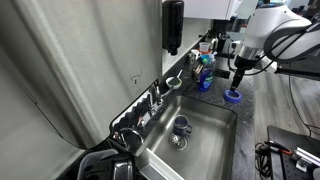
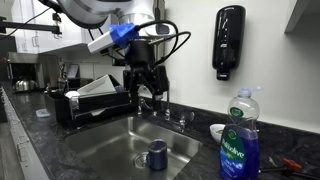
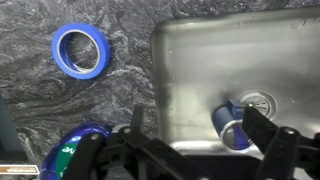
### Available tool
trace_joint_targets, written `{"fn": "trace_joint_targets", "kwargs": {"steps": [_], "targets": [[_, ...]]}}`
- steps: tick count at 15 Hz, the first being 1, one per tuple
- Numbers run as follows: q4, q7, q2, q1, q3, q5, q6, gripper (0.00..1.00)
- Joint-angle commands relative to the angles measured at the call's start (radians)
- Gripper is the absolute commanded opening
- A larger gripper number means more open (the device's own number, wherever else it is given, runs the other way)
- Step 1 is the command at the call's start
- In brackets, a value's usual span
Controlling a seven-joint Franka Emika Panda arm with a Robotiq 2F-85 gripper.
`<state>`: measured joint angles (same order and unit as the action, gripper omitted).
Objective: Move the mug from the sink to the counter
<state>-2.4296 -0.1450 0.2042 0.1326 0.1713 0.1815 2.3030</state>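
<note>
in an exterior view, your fingers (image 1: 238,80) are hanging over the tabletop (image 1: 264,112), high up and off to the side of the blue ring (image 1: 232,96) and near the soap bottle (image 1: 204,74). the mug (image 1: 181,125) is sitting down in the sink (image 1: 218,132), just beside the drain (image 1: 178,143). it's well apart from the fingers and lower than them. i'm judging that the coming move is a sideways carry over the sink edge first, then a drop.

in an exterior view from the front, the fingers (image 2: 158,92) are hovering high and holding nothing. the mug (image 2: 157,153) is standing upright w/ its mouth facing up, so its long axis is running vertical. it's lying below the fingers, but depth isn't reading clearly from here.

in the wrist view, the fingers (image 3: 88,158) are spread wide w/ nothing btwn them. they're straddling the line where the tabletop (image 3: 40,95) is meeting the sink (image 3: 190,60). the mug (image 3: 230,125) is showing btwn them but far nearer the frame-right finger, right next to the drain (image 3: 256,101). it's off centre, so you're probably needing to shift toward the sink side before going down. i can't tell which way the handle is pointing.
</note>
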Motion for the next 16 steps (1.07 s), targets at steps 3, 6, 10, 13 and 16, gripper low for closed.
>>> {"fn": "trace_joint_targets", "kwargs": {"steps": [3,6,10,13,16], "targets": [[0.028,0.08,-0.138,-0.057,-0.074,-0.058,0.104,1.0],[0.033,0.053,-0.207,-0.085,-0.098,-0.115,0.148,1.0],[0.04,0.005,-0.307,-0.098,-0.121,-0.153,0.253,1.0],[0.042,-0.009,-0.379,-0.099,-0.134,-0.135,0.348,1.0],[0.052,0.011,-0.451,-0.103,-0.139,-0.11,0.438,1.0]]}}
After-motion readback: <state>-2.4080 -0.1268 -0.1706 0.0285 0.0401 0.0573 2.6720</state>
